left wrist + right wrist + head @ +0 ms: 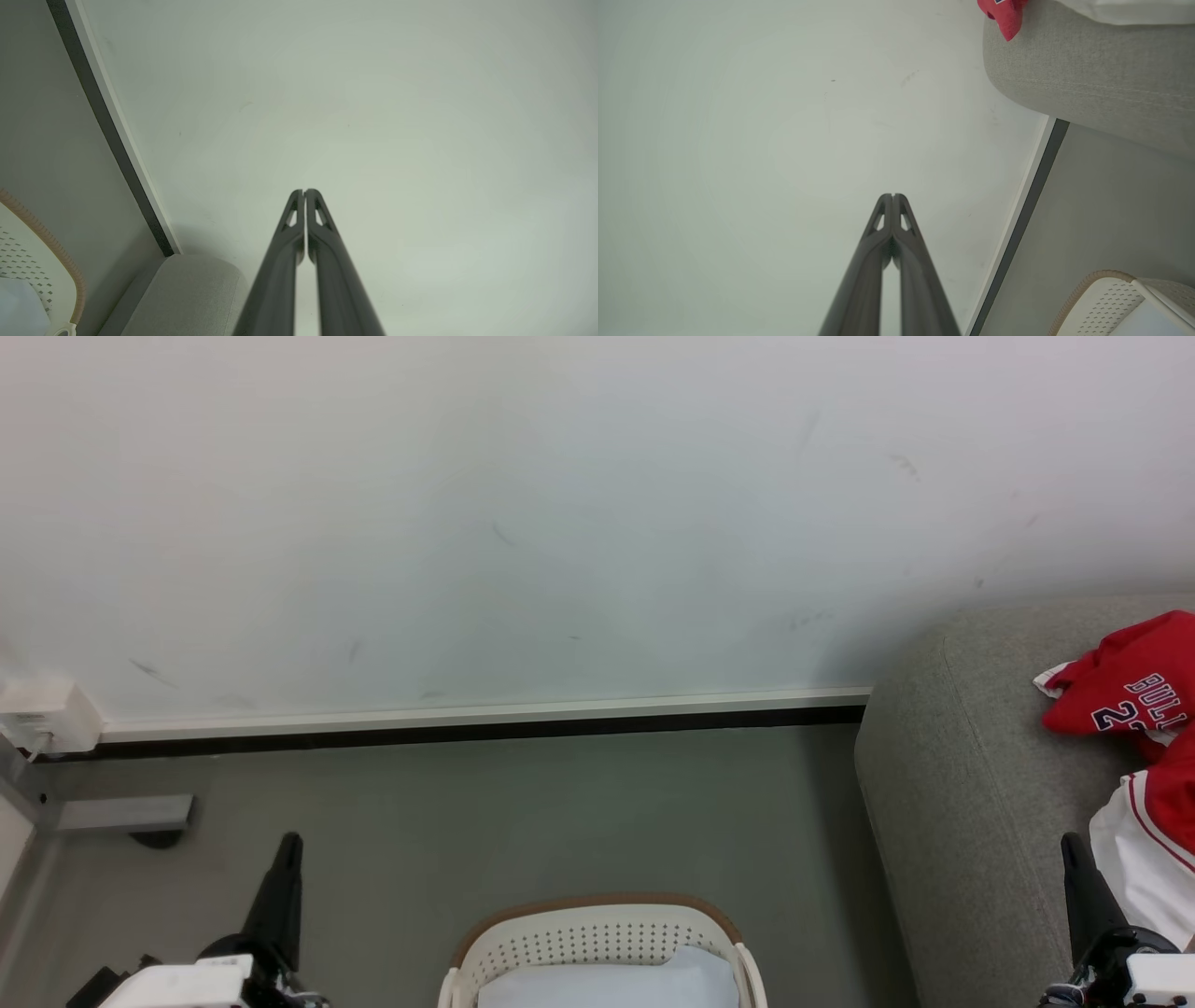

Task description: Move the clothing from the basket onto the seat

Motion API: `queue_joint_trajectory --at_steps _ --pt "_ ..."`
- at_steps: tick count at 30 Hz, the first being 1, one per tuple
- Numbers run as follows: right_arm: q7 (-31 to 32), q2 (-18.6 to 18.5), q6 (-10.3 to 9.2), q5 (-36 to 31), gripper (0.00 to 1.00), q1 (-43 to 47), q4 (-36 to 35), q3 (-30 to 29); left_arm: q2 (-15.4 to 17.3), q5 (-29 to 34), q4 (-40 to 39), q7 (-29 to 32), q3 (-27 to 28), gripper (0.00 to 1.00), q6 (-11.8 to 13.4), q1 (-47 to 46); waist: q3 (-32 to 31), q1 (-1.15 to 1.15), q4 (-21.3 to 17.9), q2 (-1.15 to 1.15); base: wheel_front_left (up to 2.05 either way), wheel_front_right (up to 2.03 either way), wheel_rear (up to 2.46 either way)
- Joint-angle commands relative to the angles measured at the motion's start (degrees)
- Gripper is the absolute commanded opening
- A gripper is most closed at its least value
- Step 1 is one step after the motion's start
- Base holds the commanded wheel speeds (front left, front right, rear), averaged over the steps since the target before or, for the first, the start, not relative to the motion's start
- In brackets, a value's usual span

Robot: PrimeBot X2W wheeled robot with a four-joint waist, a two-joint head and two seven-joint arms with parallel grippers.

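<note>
Clothing (1134,705): red, white panels, white-and-navy lettering; heaped on sofa (962,803), 3 o'clock.
Basket (597,933): cream, perforated, brown rim; 6 o'clock.
Left pincer (304,192): fingers together, holding nothing.
Right pincer (893,196): fingers together, holding nothing.

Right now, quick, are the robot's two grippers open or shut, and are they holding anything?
Left gripper: shut, holding nothing.
Right gripper: shut, holding nothing.

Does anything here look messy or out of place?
Only mildly: the red clothes lie crumpled in a heap on the grey sofa, and the white wall carries a few dark scuffs.
</note>
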Motion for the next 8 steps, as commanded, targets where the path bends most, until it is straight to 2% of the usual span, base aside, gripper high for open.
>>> queue_joint_trajectory --at_steps 1,8 --pt "0.2 0.0 -0.12 0.0 0.00 -0.7 -0.2 -0.2 0.1 -0.8 -0.2 0.2 0.2 0.00 -0.1 -0.4 0.0 0.00 0.0 0.00 0.00 0.00 0.00" --pt "0.2 0.0 -0.12 0.0 0.00 -0.7 -0.2 -0.2 0.1 -0.8 -0.2 0.2 0.2 0.00 -0.1 -0.4 0.0 0.00 0.0 0.00 0.00 0.00 0.00"
